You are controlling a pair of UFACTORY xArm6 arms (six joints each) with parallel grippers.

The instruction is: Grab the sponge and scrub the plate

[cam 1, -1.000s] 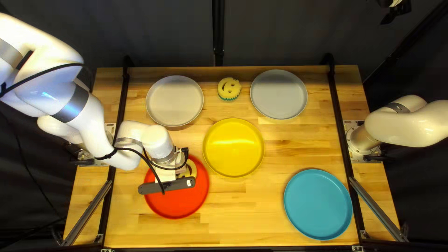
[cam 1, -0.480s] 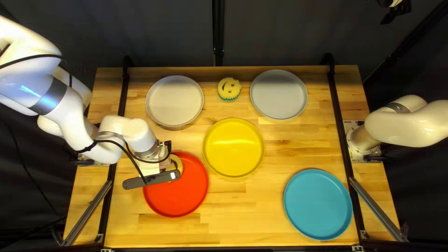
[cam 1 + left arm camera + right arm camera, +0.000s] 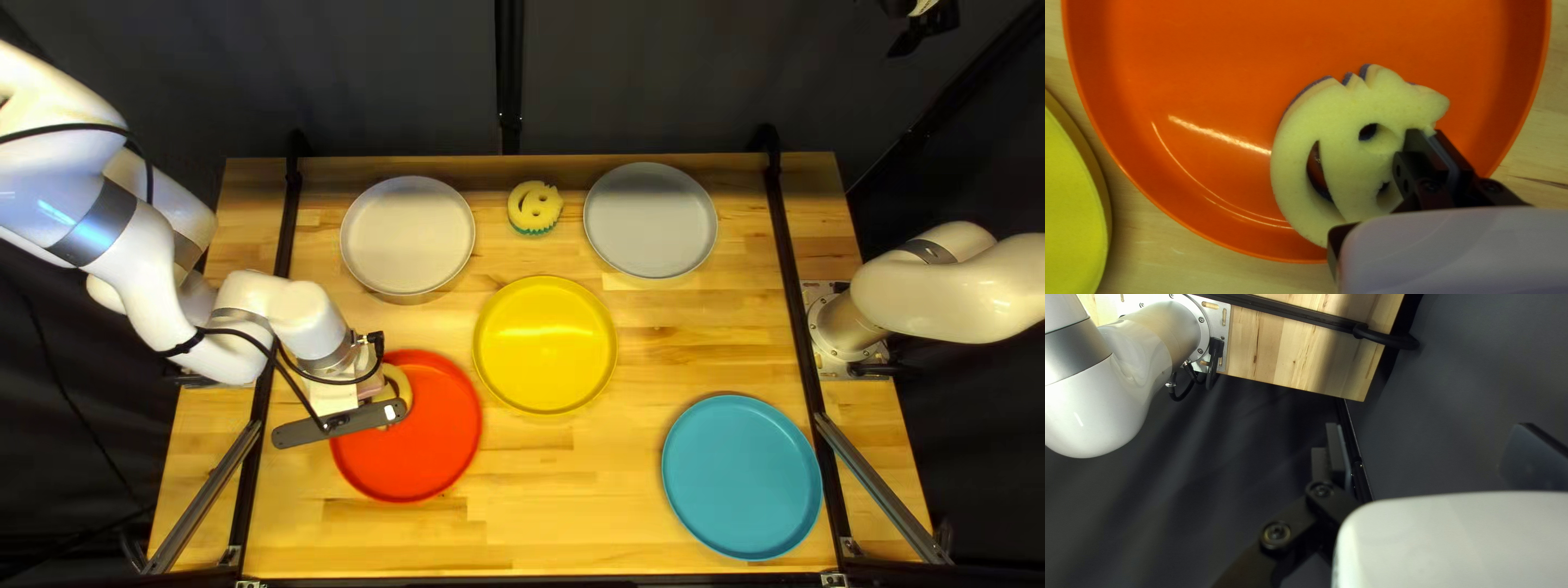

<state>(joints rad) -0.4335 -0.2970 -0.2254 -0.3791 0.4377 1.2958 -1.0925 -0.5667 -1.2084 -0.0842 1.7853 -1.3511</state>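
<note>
My left gripper (image 3: 340, 424) is over the left part of the red plate (image 3: 425, 452), its fingertips hidden beneath its body. A round yellow sponge (image 3: 398, 383) shows beside it. In the left wrist view my left gripper (image 3: 1428, 134) pinches the smiley sponge (image 3: 1355, 109) near its edge. The sponge lies flat over the plate (image 3: 1181, 71), its dark underside just visible; contact beneath is hidden. My right gripper (image 3: 923, 35) hangs beyond the table at the top right. In the right wrist view the right gripper (image 3: 1433, 443) has its fingers wide apart, holding nothing.
A yellow plate (image 3: 544, 344) is right of the red one. A second sponge (image 3: 535, 207) sits between the off-white plate (image 3: 407, 236) and grey plate (image 3: 651, 220) toward the far edge. A blue plate (image 3: 741, 477) lies near the right front.
My left gripper and its sponge have moved left and slightly toward the far edge over the red plate. That plate has shifted slightly the same way. The right arm is still.
</note>
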